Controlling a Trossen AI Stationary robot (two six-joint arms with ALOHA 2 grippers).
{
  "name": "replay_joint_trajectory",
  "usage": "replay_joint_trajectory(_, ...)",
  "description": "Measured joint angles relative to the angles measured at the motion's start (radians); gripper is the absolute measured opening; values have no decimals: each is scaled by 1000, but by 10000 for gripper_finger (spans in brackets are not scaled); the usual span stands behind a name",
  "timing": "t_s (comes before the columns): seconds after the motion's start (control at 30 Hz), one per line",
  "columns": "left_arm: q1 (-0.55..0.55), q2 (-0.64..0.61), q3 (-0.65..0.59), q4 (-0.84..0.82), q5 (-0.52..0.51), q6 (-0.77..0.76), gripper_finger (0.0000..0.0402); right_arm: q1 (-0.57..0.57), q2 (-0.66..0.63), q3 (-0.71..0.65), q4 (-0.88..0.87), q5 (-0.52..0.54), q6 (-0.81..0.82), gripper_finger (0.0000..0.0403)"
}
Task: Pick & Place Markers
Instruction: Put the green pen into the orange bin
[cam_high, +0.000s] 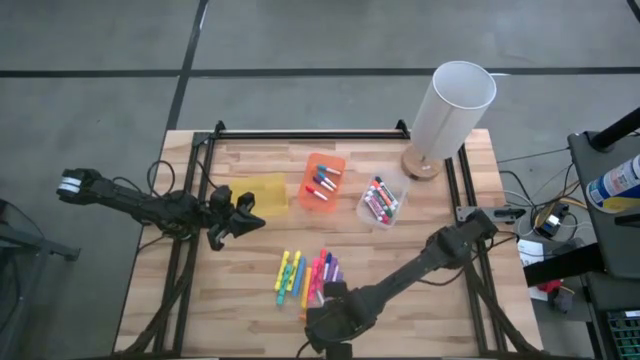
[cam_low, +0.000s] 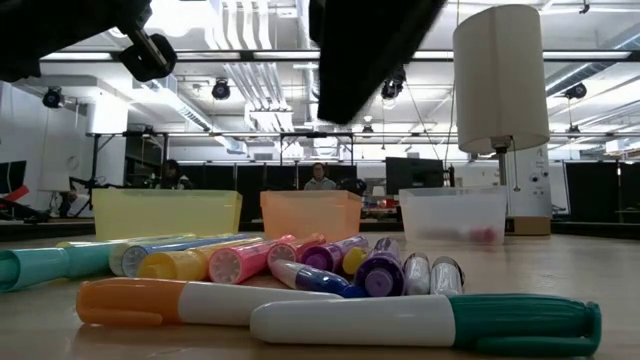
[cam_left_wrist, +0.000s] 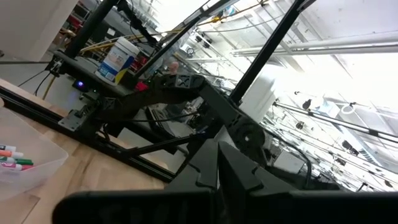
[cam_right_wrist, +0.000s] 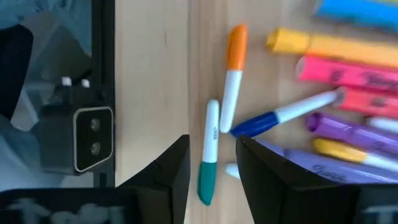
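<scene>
Under me lies the wooden table (cam_high: 240, 300), with the tall white lamp (cam_high: 452, 110) standing at its far right corner. Along the middle sit three bins: the yellow bin (cam_high: 262, 192) on the left, the orange bin (cam_high: 322, 182) with a few markers in it, the clear bin (cam_high: 382, 203) with more. My left arm waits by the yellow bin, its left gripper (cam_high: 243, 213) pinched together and holding nothing. My right arm reaches down to the near edge, where the loose markers (cam_high: 305, 277) lie in a heap, yellow, pink, purple and blue side by side. My right gripper (cam_right_wrist: 211, 163) hangs just over the white marker with the green cap (cam_right_wrist: 208, 152), fingers apart, one on each side of it, not gripping. Beside it lie the white marker with the orange cap (cam_right_wrist: 232, 74) and a blue-capped one (cam_right_wrist: 283, 116).
</scene>
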Motion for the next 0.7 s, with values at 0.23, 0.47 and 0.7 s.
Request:
replay_joint_trajectory(0.23,0,0,0,-1,4,-8,9,4,25,-1,1,-6,9,119)
replay_joint_trajectory(0.47,0,0,0,-1,4,-8,9,9,65,-5,-5,-24,9,110)
replay_joint_trajectory(0.7,0,0,0,0,4,-8,9,16,78,-18,-7,-32,9,105)
